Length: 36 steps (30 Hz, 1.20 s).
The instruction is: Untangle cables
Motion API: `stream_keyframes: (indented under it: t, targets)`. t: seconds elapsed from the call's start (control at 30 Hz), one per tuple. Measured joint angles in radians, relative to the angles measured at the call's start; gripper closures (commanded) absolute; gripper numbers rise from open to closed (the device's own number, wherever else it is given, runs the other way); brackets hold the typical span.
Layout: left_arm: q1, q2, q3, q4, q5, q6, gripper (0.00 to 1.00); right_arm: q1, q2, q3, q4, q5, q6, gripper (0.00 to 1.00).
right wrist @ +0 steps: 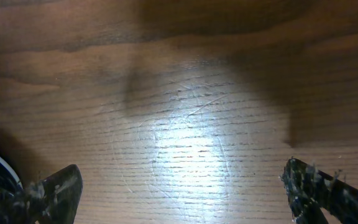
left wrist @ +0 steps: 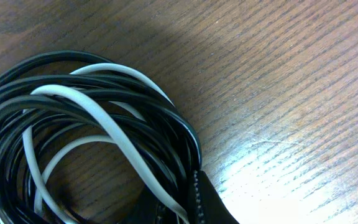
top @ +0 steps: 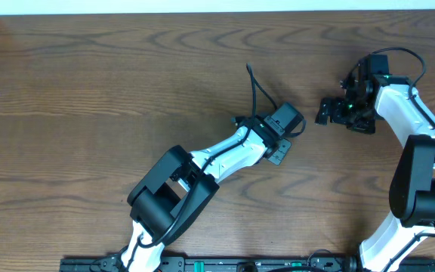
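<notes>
Jaws of the left gripper [top: 282,121] are pinched shut on the coiled cables [left wrist: 92,143] mid-table [top: 89,91], while the right gripper [right wrist: 180,186] gapes wide nearby. With black and white strands clamped together, any pull risks dragging the whole bundle or cinching the knot tighter.

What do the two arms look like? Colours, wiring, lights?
Both arms: white link shells, left arm and right arm, with bulky black joint housings and black wrists. A black cable loops over the right wrist, which shows green lights. Right jaws are dark, speckled.
</notes>
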Motion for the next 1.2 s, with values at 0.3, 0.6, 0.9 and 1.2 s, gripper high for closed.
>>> stream_keyframes:
  t: [0.3, 0.6, 0.9, 1.2]
  targets:
    - [0.076, -0.050, 0.049, -0.121, 0.092, -0.001, 0.93, -0.003, 0.000, 0.000, 0.011, -0.245, -0.107, 0.01]
    - [0.410, -0.220, 0.083, -0.107, 0.659, -0.002, 0.93, -0.029, 0.000, 0.000, 0.039, -0.716, -0.213, 0.10]
    - [0.611, -0.212, 0.083, -0.010, 1.161, -0.009, 0.93, -0.035, 0.000, -0.002, 0.207, -1.096, -0.167, 0.23]
    - [0.601, -0.212, 0.083, 0.024, 1.329, 0.003, 0.93, 0.006, 0.000, -0.004, 0.461, -1.203, 0.155, 0.38]
